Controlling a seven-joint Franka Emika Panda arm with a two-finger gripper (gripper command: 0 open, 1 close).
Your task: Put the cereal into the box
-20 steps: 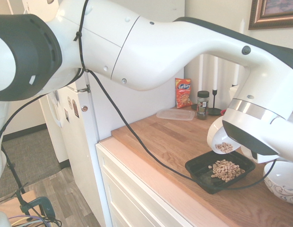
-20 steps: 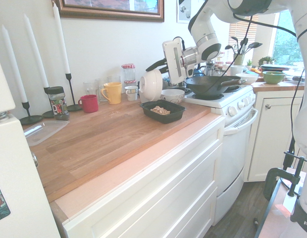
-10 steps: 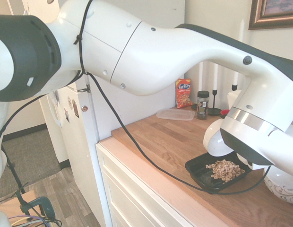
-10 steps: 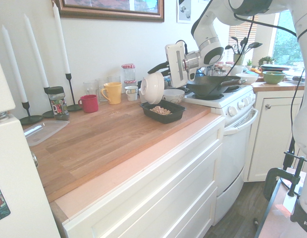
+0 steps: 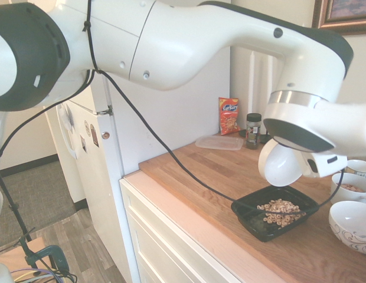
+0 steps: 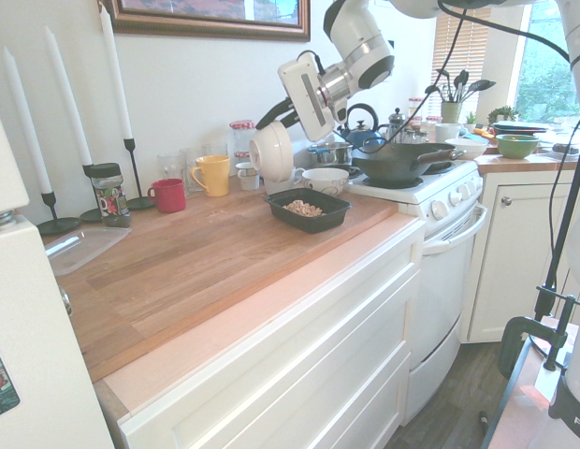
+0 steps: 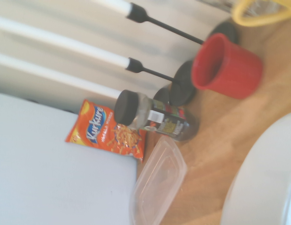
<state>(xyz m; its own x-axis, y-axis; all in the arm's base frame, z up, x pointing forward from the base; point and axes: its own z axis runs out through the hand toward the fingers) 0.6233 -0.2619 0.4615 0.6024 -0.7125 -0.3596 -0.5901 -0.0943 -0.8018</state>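
The gripper (image 6: 276, 114) is clamped on the rim of a white bowl (image 6: 270, 151), held tipped on its side in the air above the counter (image 6: 196, 253). The cereal (image 5: 279, 211) lies in the box (image 5: 249, 211), which sits near the counter's front edge, below the bowl.

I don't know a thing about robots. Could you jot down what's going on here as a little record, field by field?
Place: kitchen, wooden countertop beside a white stove
Held: white bowl, tipped on its side, in the shut gripper
Bowl position: raised above the back edge of the black tray
Cereal: tan rings piled in the tray
Nearby: patterned white bowl, yellow mug, red cup
Far end: spice jar, orange snack bag, clear container, candles
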